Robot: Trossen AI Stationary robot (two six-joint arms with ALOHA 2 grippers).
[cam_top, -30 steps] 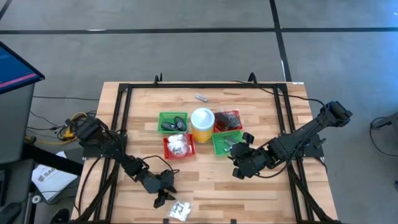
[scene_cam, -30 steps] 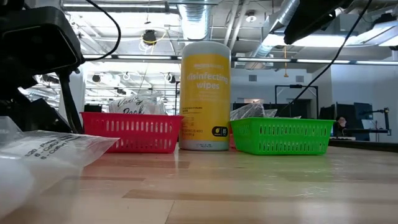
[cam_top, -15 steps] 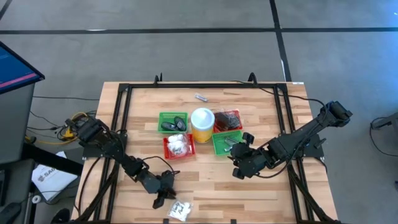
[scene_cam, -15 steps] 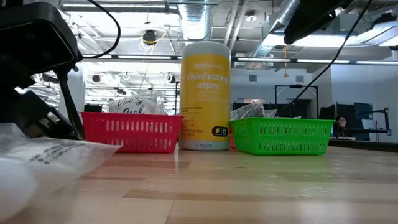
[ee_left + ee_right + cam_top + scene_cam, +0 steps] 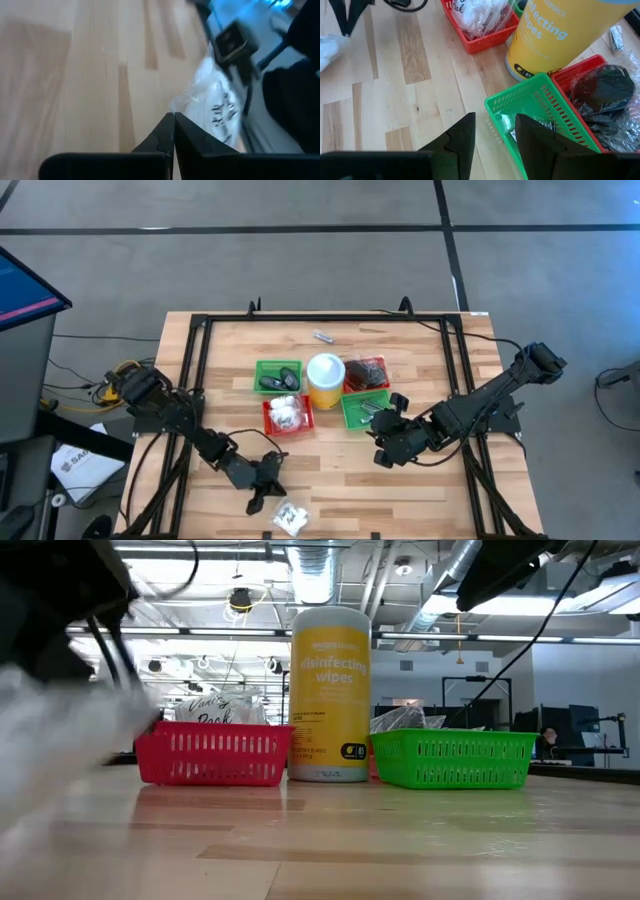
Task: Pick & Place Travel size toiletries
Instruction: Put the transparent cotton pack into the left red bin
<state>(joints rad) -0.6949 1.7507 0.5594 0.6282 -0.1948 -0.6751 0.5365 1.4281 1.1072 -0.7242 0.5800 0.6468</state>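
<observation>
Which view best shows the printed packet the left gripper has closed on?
The left wrist view: the left gripper is shut on an edge of the printed packet, with its lettering partly readable. The high view shows it small near the table's front edge. The low view gives only a pale blur. The right wrist view catches a sliver.

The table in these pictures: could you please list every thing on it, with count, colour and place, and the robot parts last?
green baskets: two, green, one to the left of the canister, one in front to its right
red baskets: two, red, one in front to the canister's left, one to its right
wipes canister: one, yellow with white lid, table middle
printed packet: one, clear with white pieces, near front edge
small silvery piece: one, loose behind the baskets
left gripper: shut on the packet's edge
right gripper: open, by the right green basket
</observation>
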